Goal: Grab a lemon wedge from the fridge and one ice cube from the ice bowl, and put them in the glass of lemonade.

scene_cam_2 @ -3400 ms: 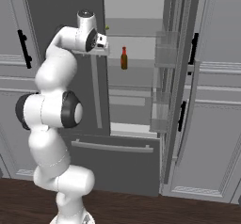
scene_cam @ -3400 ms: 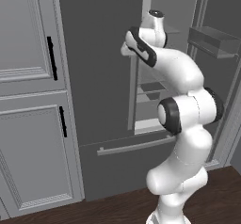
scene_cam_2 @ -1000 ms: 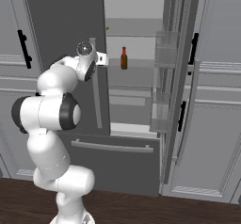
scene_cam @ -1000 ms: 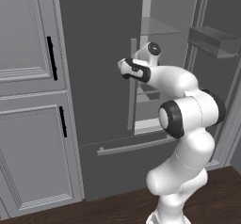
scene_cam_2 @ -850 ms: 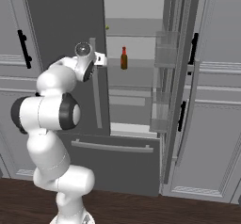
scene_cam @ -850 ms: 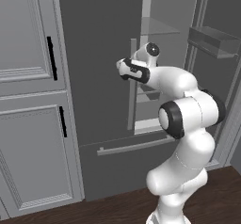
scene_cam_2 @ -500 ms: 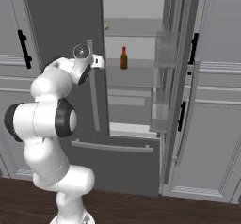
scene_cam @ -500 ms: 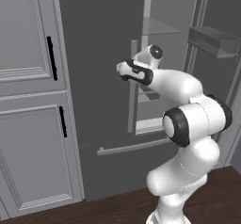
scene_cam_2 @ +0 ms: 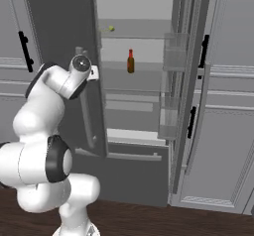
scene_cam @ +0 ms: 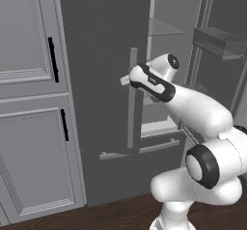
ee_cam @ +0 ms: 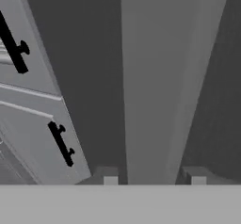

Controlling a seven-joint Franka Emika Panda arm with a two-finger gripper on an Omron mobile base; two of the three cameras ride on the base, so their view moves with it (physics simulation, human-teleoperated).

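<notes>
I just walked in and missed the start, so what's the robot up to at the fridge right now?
The white robot arm has its hand around the long pale grey bar handle of the tall dark grey fridge's left door, one finger on either side. The right door already stands open. Inside, a tiny yellow-green lemon wedge lies on an upper shelf, and a small brown bottle with a red cap stands on the shelf below. The wedge has not been picked up yet.
</notes>
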